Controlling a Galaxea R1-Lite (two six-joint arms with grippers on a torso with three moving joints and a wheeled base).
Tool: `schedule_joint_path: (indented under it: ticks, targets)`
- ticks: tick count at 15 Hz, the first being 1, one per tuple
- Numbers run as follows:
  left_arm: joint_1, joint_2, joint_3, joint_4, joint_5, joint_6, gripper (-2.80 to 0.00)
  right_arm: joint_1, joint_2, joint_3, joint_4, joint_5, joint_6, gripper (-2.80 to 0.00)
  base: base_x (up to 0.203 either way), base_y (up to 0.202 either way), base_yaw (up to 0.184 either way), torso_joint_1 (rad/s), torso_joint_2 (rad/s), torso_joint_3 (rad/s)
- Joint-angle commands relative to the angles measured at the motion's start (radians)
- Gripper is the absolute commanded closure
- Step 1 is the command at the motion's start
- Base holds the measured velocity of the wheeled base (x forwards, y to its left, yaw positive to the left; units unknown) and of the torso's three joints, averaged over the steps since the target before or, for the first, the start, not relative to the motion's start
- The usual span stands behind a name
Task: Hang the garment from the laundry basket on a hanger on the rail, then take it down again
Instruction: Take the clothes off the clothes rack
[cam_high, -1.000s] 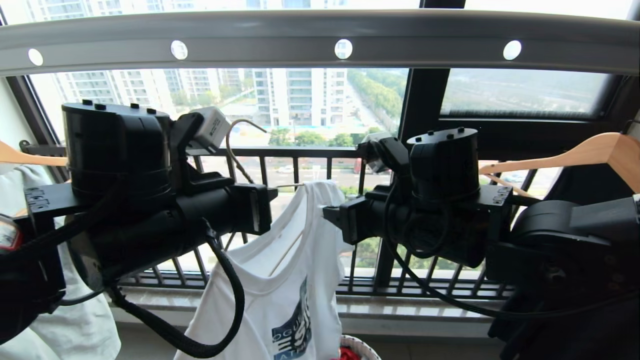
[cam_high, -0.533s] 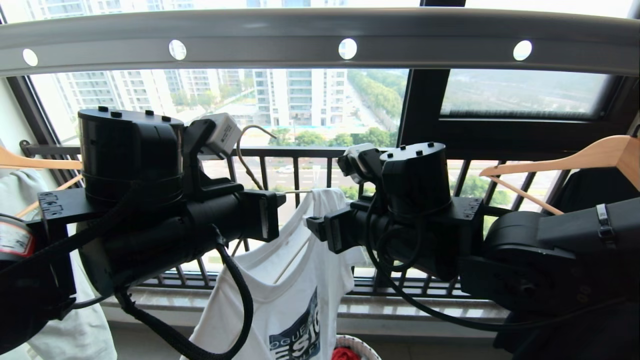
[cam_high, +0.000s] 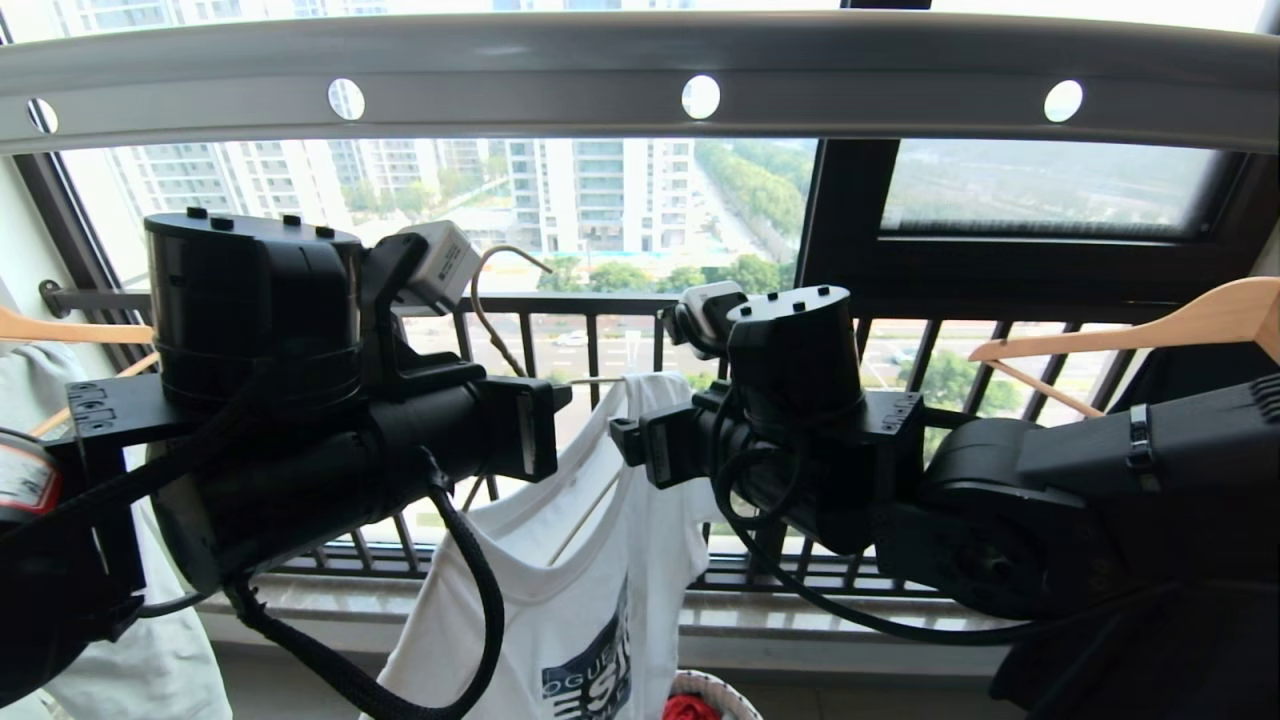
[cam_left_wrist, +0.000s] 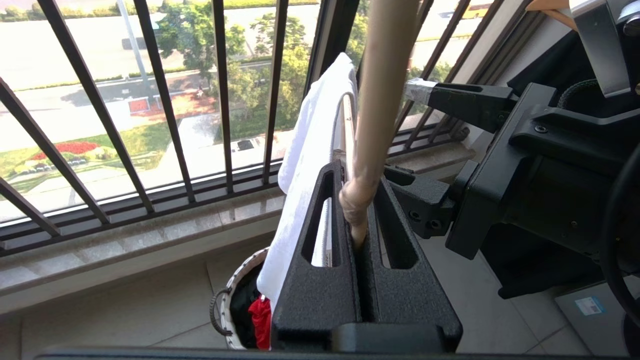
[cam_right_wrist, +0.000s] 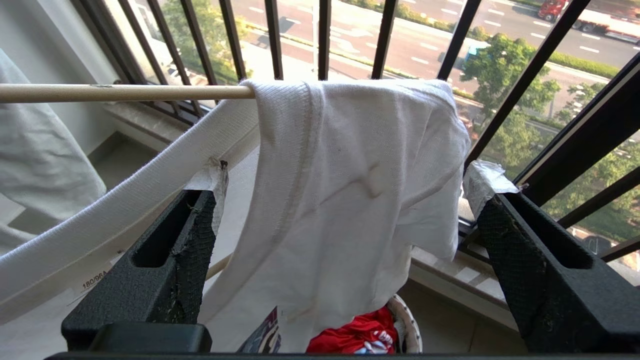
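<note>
My left gripper (cam_left_wrist: 361, 235) is pressed together on the hanger (cam_left_wrist: 377, 100), pinching the wire where it enters between my fingers. My right gripper (cam_right_wrist: 345, 200) stands spread wide, holding nothing; the garment's shoulder hangs between its taped fingertips (cam_right_wrist: 212, 182) without contact that I can confirm.

In the head view the garment (cam_high: 590, 590) hangs at 6 o'clock, draped over the hanger, below and between both wrists. The hanger's hook (cam_high: 500, 270) rises free at 10 o'clock from the garment, well below the rail (cam_high: 640, 70), which spans the frame at 12 o'clock.

Obstructions: my left arm (cam_high: 300, 400) hides the garment's near shoulder. The window railing (cam_high: 590, 330) stands just behind the garment. Wooden hangers (cam_high: 1180, 320) sit at 3 and 9 o'clock. The laundry basket (cam_high: 725, 690), holding a red cloth (cam_right_wrist: 360, 337), stands at 6 o'clock below the garment.
</note>
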Motion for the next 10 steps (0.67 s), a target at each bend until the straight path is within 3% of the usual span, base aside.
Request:
schedule_joint_path:
  ticks: [1, 5, 10]
  targets:
    - [0.0, -0.003, 0.0, -0.002, 0.001, -0.002, 0.0, 0.001, 0.007, -0.009, -0.002, -0.033, -0.017, -2.8, 0.0, 0.0, 0.0, 0.0, 0.0, 0.0]
    - [0.0, -0.009, 0.0, -0.002, 0.002, -0.002, 0.0, 0.013, 0.038, -0.03, -0.002, -0.167, -0.065, -2.8, 0.0, 0.0, 0.0, 0.0, 0.0, 0.0]
    - [-0.018, -0.009, 0.001, -0.002, 0.008, -0.002, 0.0, 0.03, 0.044, -0.056, -0.002, -0.218, -0.074, -2.8, 0.0, 0.0, 0.0, 0.0, 0.0, 0.0]
